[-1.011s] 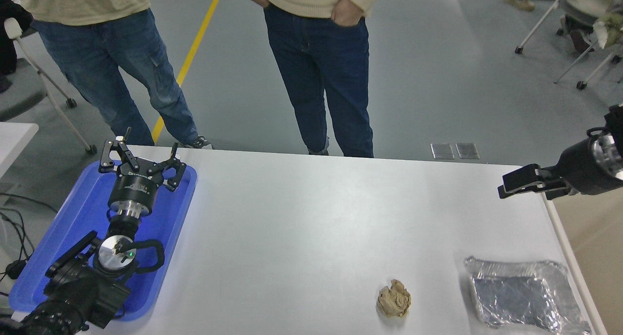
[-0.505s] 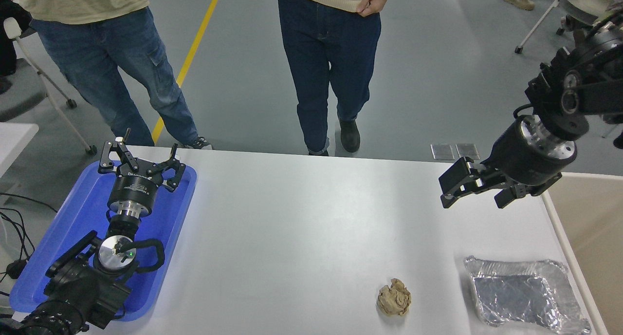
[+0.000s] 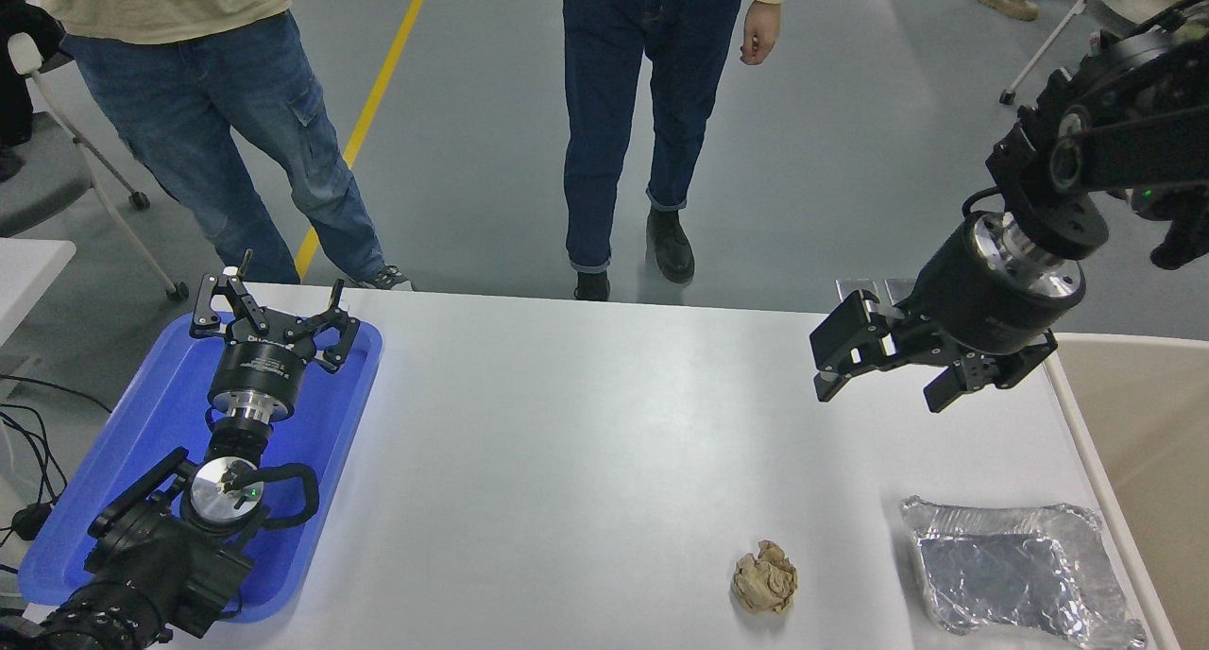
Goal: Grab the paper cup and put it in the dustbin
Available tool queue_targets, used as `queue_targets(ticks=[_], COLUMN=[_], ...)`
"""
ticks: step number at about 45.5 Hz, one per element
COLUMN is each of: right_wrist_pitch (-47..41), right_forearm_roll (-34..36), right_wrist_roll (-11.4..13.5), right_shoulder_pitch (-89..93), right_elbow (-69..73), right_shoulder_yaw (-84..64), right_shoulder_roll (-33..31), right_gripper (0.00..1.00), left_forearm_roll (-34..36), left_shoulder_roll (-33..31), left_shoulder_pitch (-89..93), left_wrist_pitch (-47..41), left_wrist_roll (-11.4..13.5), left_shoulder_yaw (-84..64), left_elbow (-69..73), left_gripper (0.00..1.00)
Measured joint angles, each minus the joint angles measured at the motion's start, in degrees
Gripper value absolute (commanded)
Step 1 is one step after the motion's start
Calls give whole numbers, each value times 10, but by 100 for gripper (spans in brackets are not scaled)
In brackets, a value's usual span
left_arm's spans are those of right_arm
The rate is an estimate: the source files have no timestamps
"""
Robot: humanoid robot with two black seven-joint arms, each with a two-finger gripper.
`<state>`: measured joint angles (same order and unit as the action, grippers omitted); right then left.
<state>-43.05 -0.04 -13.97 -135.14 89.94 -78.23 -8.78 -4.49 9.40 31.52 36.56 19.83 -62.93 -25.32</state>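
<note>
Nearest, along the tabletop's (image 3: pixel 586 442) near edge, a crumpled brown paper ball (image 3: pixel 765 579) lies right of centre, and a crinkled foil tray (image 3: pixel 1015 570) sits at the near right corner, well apart from the ball. At the far left corner the left end effector (image 3: pixel 274 317) is parked over a blue tray (image 3: pixel 90 518), its fingers spread and holding nothing.

Farther in, above the tabletop's far right part, the right end effector (image 3: pixel 883 371) hangs in the air with its fingers spread and nothing between them. Just beyond the right edge, the beige dustbin (image 3: pixel 1143 423) shows its pale rim and part of its inside.

The paper cup does not appear anywhere on the tabletop or in either end effector; whether it lies inside the dustbin cannot be told, since only part of the bin's interior is in frame. Judging from that, the placing may already be done and the right arm is clearing the bin.

To do this step well, the arm should keep its height over the foil tray and the paper ball, so neither is knocked, and move to a rest pose away from the bin's rim.

At the far side, two people stand on the grey floor.
</note>
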Motion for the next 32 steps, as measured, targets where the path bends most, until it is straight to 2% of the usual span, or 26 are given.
queue_targets(ticks=[13,32], right_wrist_pitch=[-2,-11], right_forearm_roll=[29,35], right_wrist_roll=[0,1], right_shoulder_pitch=[-25,-75], right_elbow=[6,30], right_shoulder_yaw=[-4,-21], right_shoulder_roll=[15,19], right_gripper=[100,100], left_forearm_roll=[0,0], left_shoulder_roll=[0,0], left_shoulder_pitch=[0,0], left_wrist_pitch=[0,0], left_wrist_roll=[0,0], left_shoulder_yaw=[0,0], left_elbow=[0,0], left_gripper=[100,100])
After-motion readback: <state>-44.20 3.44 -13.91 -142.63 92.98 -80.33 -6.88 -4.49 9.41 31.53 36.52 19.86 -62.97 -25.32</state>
